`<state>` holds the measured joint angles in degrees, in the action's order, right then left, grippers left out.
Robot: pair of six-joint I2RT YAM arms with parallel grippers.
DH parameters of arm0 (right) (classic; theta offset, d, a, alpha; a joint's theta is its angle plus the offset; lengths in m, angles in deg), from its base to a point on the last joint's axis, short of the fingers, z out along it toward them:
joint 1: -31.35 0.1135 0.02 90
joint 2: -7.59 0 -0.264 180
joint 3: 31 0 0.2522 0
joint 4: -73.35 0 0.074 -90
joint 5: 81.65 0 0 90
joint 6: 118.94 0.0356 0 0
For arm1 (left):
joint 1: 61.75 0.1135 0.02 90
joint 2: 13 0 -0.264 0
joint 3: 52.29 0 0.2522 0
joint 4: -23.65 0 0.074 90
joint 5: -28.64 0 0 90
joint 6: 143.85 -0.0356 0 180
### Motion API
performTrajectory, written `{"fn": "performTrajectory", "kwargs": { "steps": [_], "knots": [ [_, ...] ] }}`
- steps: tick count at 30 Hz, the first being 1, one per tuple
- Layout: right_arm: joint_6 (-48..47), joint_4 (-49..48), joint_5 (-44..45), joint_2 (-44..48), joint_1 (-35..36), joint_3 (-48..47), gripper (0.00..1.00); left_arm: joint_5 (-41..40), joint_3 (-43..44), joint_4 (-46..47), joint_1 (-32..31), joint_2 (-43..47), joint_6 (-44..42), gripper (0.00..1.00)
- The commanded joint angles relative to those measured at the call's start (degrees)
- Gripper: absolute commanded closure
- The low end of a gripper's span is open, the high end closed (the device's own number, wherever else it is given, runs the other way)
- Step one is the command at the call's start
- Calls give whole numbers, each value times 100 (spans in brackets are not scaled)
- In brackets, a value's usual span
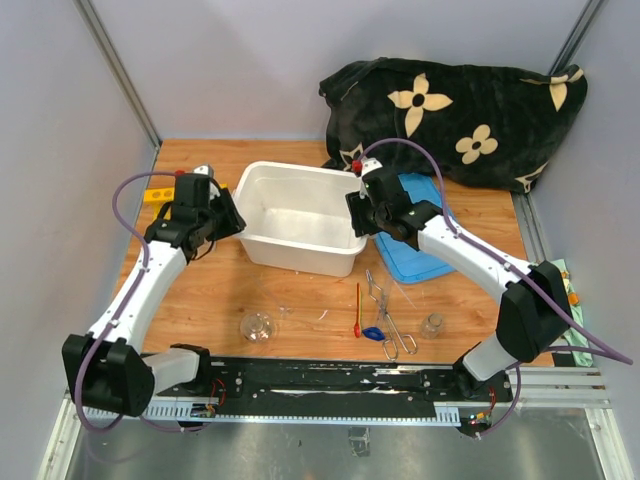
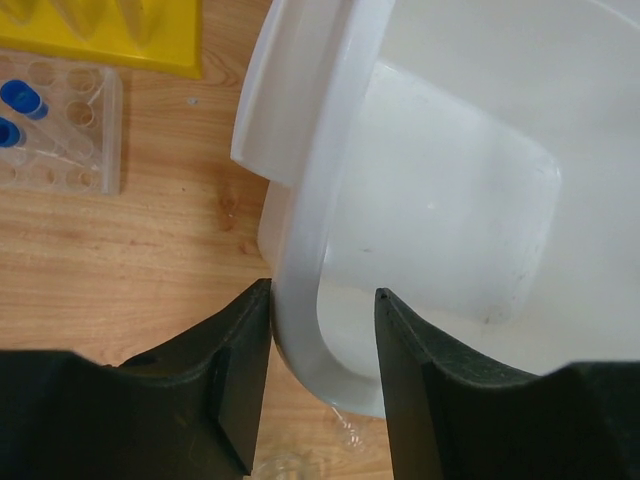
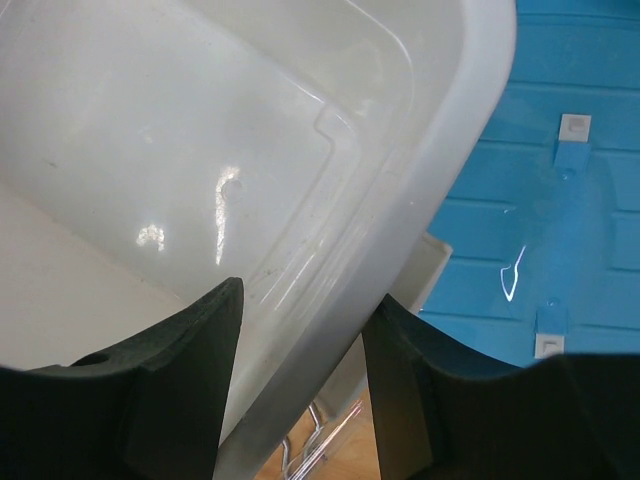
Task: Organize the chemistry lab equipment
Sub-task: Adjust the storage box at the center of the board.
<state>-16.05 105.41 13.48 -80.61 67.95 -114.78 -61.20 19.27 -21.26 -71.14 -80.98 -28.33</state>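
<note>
Claw L (image 2: 322, 300) & claw R (image 3: 300, 300) tight on opp. white tub (image 1: 300, 262) rims

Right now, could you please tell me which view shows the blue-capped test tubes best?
The left wrist view: two blue-capped test tubes stand in a clear rack at its left edge. I cannot make them out in the top external view; the right wrist view shows none.

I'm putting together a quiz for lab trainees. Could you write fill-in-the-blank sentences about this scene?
The left gripper and right gripper each hold a wall of the white ___ between their jaws. The lid beside it is ___. Between the spatula and the beaker lie the metal ___.
Missing words: tub; blue; tongs.
</note>
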Motion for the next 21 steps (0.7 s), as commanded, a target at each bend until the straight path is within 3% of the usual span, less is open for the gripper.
{"fn": "performTrajectory", "kwargs": {
  "steps": [1,16,21],
  "knots": [
    [-234,28,-105,-66,5,-284,49,443,-266,76,-10,485,101,52],
    [-313,114,-177,-492,5,-725,49,1106,-584,-310,-19,1505,497,54],
    [-318,113,-128,-556,5,-761,49,1145,-828,-290,-19,1547,500,44]
  ]
}}
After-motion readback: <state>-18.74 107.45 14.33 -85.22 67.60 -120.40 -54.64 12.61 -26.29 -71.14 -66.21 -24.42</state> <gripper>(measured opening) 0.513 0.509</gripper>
